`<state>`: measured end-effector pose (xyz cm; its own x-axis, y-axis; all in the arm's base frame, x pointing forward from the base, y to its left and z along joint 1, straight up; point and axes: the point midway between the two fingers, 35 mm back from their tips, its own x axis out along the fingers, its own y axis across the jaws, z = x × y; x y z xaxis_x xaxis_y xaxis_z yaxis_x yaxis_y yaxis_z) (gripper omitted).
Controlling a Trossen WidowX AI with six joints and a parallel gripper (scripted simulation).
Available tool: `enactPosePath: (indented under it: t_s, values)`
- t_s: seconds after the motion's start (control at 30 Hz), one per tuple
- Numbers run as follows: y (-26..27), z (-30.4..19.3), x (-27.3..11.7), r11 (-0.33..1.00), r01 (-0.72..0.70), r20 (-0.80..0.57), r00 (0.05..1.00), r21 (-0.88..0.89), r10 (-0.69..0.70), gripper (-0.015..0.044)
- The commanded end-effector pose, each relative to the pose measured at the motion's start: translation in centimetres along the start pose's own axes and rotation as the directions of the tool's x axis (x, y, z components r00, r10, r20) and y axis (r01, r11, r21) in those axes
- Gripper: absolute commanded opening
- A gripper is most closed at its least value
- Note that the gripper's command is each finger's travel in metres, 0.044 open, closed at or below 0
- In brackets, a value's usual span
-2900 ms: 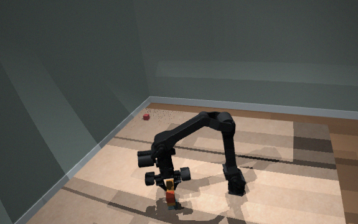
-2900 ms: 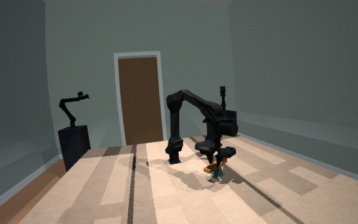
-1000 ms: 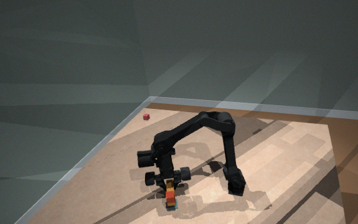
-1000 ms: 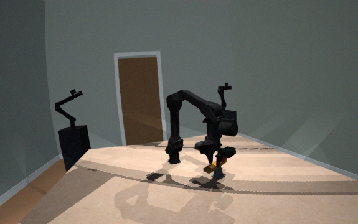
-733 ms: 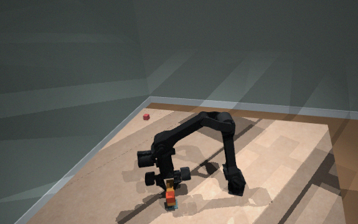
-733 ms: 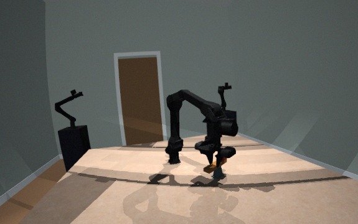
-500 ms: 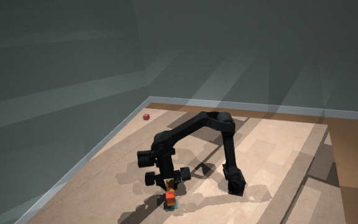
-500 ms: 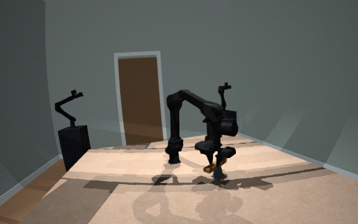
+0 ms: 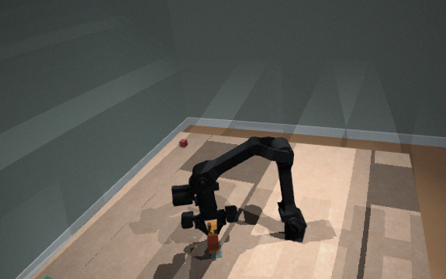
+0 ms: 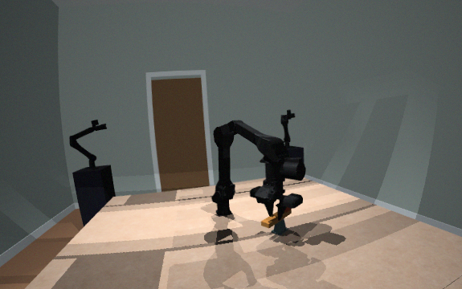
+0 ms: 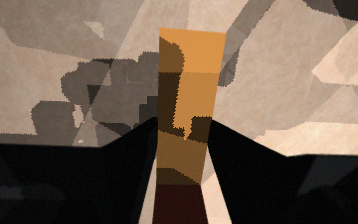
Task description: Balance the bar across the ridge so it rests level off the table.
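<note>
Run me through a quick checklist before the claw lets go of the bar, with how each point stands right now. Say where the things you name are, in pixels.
1. Claw [image 9: 212, 232] [image 10: 275, 217] shut on the orange bar [image 9: 212, 225] [image 10: 269, 221] [image 11: 195, 95]: ok.
2. Bar held above the tabletop [image 9: 308, 170] [image 10: 142, 225]: ok, the exterior view shows it raised beside the top of the teal ridge [image 9: 216, 254] [image 10: 280, 228].
3. Bar resting on the ridge: cannot tell, no view shows the contact clearly.
4. Bar level: cannot tell, the slanted views don't settle it.
5. Red block [image 9: 183, 142] out of the way: ok, it lies far off near the table's edge.
</note>
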<state>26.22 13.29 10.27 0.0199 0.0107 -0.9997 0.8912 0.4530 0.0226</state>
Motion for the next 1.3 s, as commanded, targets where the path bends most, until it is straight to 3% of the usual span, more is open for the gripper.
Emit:
enactPosePath:
  t_s: [0.0,0.97,1.17,1.27]
  values:
    - [0.00,0.00,0.00,1.000,0.000,0.000,1.000,0.000,0.000,0.0000]
    - [0.00,0.00,0.00,1.000,0.000,0.000,1.000,0.000,0.000,0.0000]
    - [0.00,0.00,0.00,1.000,0.000,0.000,1.000,0.000,0.000,0.0157]
    - [0.00,0.00,0.00,1.000,0.000,0.000,1.000,0.000,0.000,0.0167]
